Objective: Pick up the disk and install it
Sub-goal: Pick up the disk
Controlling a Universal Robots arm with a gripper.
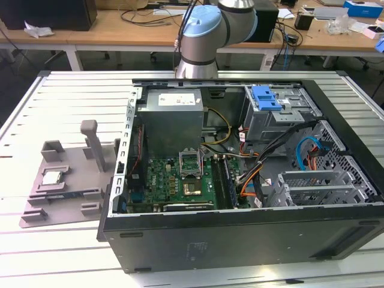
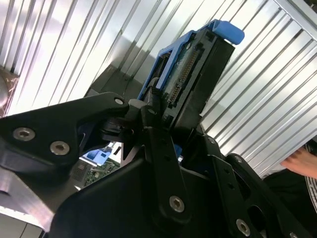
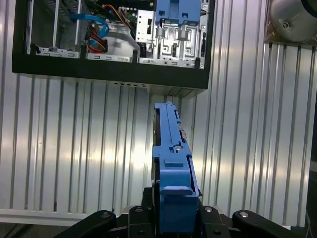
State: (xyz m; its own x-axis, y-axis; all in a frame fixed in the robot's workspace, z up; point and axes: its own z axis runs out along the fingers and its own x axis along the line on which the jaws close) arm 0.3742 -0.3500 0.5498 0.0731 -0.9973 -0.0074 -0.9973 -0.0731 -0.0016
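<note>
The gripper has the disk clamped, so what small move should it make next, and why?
Probably carry the disk toward the open computer case. In the first wrist view the gripper is shut on the disk, holding it edge-on above the ribbed table, outside the case. The metal drive cage with its blue latch lies ahead inside.

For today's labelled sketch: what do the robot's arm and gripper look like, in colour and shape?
The arm is silver-grey and tubular, with a light blue round cap on a joint. The gripper is black, built of angular linked bars with silver screws.
</note>
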